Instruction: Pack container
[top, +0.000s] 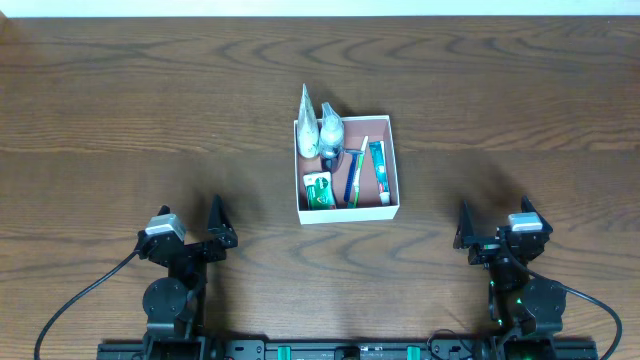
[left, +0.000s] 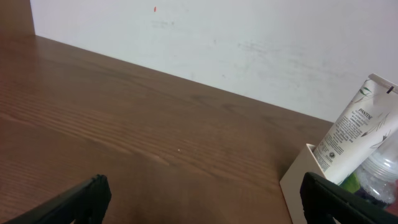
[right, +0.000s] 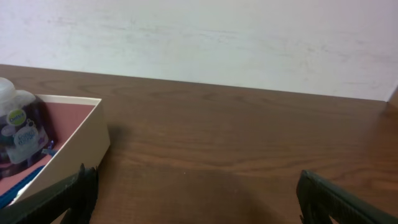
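Observation:
The container (top: 394, 160), a shallow square white box with a pinkish-brown bottom, sits at the table's middle. Inside lie a white tube (top: 306, 128), a clear bottle (top: 329, 132), a green packet (top: 318, 190), a toothbrush (top: 353, 178) and a toothpaste tube (top: 378, 172). My left gripper (top: 218, 222) is open and empty at the front left, well clear of the box. My right gripper (top: 464, 228) is open and empty at the front right. The left wrist view shows the box's corner (left: 297, 180) and the white tube (left: 353, 127). The right wrist view shows the box's wall (right: 74, 152).
The wooden table (top: 150, 110) carries nothing else. A white wall (left: 249, 37) stands behind the table's far edge. Cables trail from both grippers toward the front edge.

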